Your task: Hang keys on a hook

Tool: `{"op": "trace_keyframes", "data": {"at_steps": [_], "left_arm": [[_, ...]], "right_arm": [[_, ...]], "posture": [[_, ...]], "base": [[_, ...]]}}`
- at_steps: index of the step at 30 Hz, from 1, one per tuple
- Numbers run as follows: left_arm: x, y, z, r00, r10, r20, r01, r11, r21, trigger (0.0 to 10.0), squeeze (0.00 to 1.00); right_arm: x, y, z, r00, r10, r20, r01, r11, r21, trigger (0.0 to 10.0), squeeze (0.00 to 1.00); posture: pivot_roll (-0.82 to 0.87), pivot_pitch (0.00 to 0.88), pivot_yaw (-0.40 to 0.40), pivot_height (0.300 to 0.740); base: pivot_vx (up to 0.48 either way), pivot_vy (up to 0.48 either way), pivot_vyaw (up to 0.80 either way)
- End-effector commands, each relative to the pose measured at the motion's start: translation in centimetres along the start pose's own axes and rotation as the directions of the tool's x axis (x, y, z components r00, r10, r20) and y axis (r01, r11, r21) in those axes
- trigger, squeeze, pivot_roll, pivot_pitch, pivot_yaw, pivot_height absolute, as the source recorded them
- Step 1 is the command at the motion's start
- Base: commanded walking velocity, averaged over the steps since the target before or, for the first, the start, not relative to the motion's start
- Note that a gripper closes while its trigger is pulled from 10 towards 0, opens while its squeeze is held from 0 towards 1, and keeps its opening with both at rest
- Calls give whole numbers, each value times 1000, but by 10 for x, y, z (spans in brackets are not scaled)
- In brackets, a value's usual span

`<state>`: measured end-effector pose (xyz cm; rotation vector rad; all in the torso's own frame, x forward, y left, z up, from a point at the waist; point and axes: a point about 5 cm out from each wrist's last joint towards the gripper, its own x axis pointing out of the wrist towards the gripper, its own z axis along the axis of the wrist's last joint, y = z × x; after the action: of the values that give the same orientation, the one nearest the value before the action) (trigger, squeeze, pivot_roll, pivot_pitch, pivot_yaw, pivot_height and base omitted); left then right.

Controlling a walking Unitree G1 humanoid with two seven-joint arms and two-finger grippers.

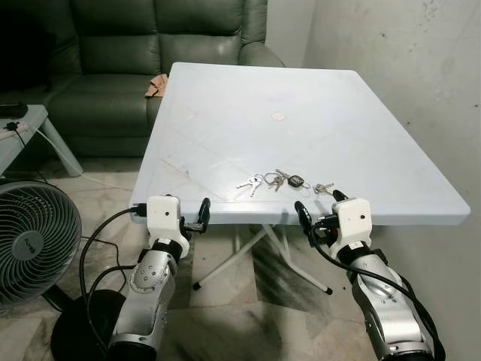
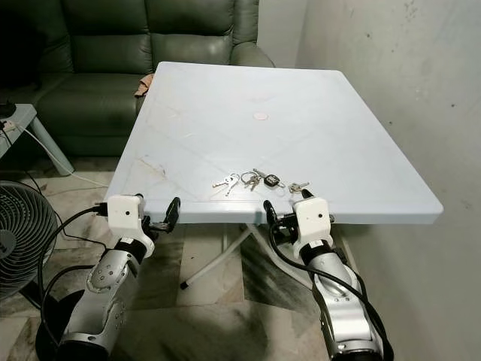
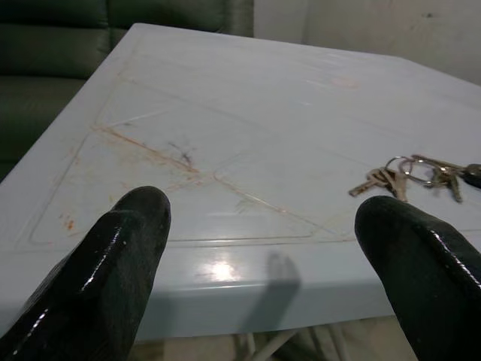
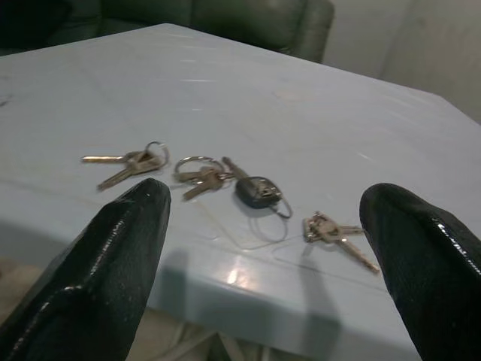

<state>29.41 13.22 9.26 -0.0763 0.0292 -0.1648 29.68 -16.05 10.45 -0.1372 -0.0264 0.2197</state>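
Three bunches of keys lie near the front edge of a pale blue table. A silver bunch is on the left, a bunch with a black fob is in the middle, and a small bunch is on the right. My right gripper is open at the table's front edge, just short of the small bunch and the fob bunch. My left gripper is also open and holds nothing, level with the front edge and left of the silver bunch.
A dark green sofa stands behind the table with a small tan thing on its seat. A floor fan and a low side table are at the left. A bare wall runs along the right.
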Motion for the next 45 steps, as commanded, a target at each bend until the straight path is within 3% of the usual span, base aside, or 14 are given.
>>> {"op": "trace_keyframes", "data": {"at_steps": [1, 5, 14, 28, 40, 41, 43, 44, 45], "left_arm": [[-1, 2, 4, 1000, -7, 8, 7, 1000, 10, 10000, 0], [-1, -6, 8, 997, -68, 24, 66, 996, 59, 10000, 0], [-1, -17, 19, 986, -157, 51, 152, 984, 94, 10000, 0], [-17, -30, 25, 975, -220, 19, 218, 973, 77, 10000, 0], [-29, -30, 27, 977, -211, -13, 211, 975, 71, 10000, 0], [-30, -30, 28, 978, -208, -16, 209, 975, 71, 10000, 0], [-31, -30, 28, 979, -205, -19, 206, 976, 71, 10000, 0], [-32, -29, 28, 979, -200, -23, 202, 977, 73, 10000, 0], [-32, -29, 28, 980, -198, -25, 200, 977, 72, 10000, 0]], "right_arm": [[3, -3, -1, 999, -31, -24, 32, 999, 21, 10000, 0], [16, 1, -1, 995, -64, -72, 71, 992, 104, 10000, 0], [29, 3, 8, 995, -76, -59, 84, 986, 144, 10000, 0], [51, -6, 23, 982, -180, -63, 185, 979, 88, 10000, 0], [66, -9, 32, 969, -244, -46, 246, 968, 49, 9843, 0], [67, -9, 32, 968, -248, -46, 250, 967, 44, 6863, 0], [67, -10, 32, 966, -255, -48, 257, 966, 39, 6863, 0], [68, -12, 32, 964, -262, -46, 264, 964, 32, 0, 0], [68, -13, 32, 964, -264, -42, 265, 964, 31, 0, 0]], "posture": [[3, 12, -40, 732], [13, 21, -44, 732], [35, 59, -54, 732], [51, 187, -53, 732], [71, 231, -48, 732], [79, 239, -49, 732], [79, 239, -49, 732], [81, 242, -49, 732], [82, 244, -48, 732]], "base": [[0, 0, 0], [0, 0, 0], [0, 0, 0], [0, 0, 0], [0, 0, 0], [0, 0, 0], [0, 0, 0], [0, 0, 0], [0, 0, 0]]}}
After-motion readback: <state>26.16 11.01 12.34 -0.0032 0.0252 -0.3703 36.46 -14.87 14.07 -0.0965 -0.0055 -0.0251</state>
